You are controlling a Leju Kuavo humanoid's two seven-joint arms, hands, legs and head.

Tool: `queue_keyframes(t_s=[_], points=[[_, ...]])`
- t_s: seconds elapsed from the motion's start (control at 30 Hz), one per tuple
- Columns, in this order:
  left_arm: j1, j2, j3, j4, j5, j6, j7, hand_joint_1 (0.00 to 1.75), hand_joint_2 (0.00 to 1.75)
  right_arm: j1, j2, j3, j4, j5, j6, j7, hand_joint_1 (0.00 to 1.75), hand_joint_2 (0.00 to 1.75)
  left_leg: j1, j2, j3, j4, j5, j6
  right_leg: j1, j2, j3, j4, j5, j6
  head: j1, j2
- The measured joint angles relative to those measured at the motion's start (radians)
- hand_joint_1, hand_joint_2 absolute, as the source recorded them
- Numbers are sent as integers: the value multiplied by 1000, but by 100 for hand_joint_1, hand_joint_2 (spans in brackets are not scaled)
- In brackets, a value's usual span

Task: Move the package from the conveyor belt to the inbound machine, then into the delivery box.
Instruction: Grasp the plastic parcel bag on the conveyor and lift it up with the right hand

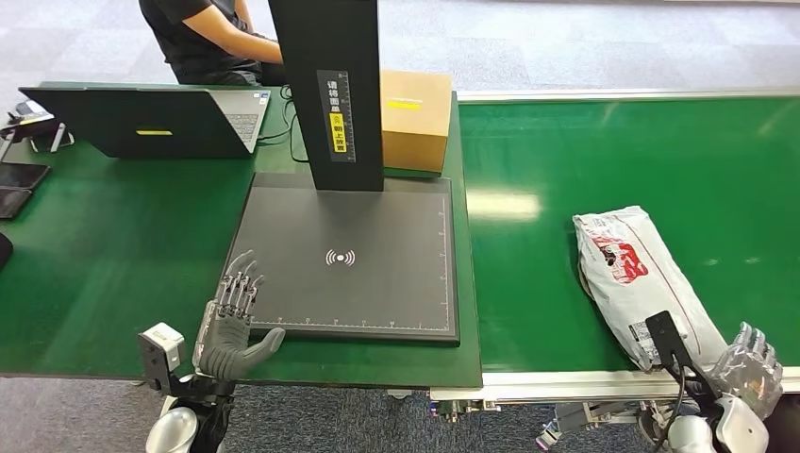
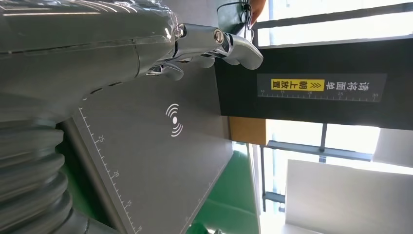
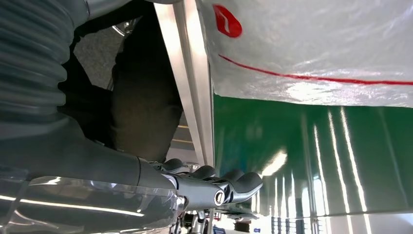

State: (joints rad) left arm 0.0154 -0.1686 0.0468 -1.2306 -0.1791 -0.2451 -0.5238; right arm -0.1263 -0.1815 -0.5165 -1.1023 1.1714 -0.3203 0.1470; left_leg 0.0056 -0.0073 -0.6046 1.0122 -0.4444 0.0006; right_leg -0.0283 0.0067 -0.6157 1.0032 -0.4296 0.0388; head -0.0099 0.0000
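Observation:
A grey-white plastic package with red print lies on the green conveyor belt, close to its near edge; the right wrist view shows it large. My right hand hovers empty at the belt's near edge just right of the package's near end, fingers apart. My left hand is open, fingers stretched out over the near left corner of the inbound machine's dark scanning plate. In the left wrist view the left hand sits above that plate.
The machine's black post rises at the plate's far side, a cardboard box behind it. A laptop stands at the far left, with a seated person beyond. Phones lie at the left edge.

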Motion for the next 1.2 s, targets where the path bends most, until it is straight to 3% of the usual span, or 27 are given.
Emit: queue_keyframes(t_s=[0.33,0.53,0.6,0.7,0.93,1.1,1.2], points=[[0,0,1,0,0,0,0,0,175,-72,-27,-14,119,-5,-20,-48,0,175,0,0,0,-1,0,0,0,0,0,0,0,0,0,0],[-2,1,1,0,7,2,-7,0,175,-109,-21,-2,154,-263,72,-315,0,175,0,-1,0,-1,0,0,0,0,0,0,0,0,0,0],[-2,2,1,0,9,5,-12,0,175,-84,-1,22,93,-358,113,-363,0,175,0,-1,0,-1,0,0,0,-1,0,0,0,0,0,0],[-3,2,1,0,8,7,-17,0,175,-34,29,71,-44,-464,163,-371,0,175,0,-1,0,-1,0,0,0,-1,0,0,0,-1,0,0],[-3,4,1,0,5,14,-23,0,175,56,59,165,-304,-600,258,-397,0,175,0,-1,0,-2,0,0,0,0,0,0,-1,-1,0,0],[-2,4,1,0,2,18,-23,0,175,76,64,219,-419,-701,327,-432,0,175,0,-1,0,-2,0,0,0,0,0,0,-1,-1,0,0],[-1,4,2,0,1,17,-23,0,175,72,64,237,-451,-744,319,-469,0,175,0,-1,1,-2,0,0,0,0,0,0,-1,-1,0,0]])
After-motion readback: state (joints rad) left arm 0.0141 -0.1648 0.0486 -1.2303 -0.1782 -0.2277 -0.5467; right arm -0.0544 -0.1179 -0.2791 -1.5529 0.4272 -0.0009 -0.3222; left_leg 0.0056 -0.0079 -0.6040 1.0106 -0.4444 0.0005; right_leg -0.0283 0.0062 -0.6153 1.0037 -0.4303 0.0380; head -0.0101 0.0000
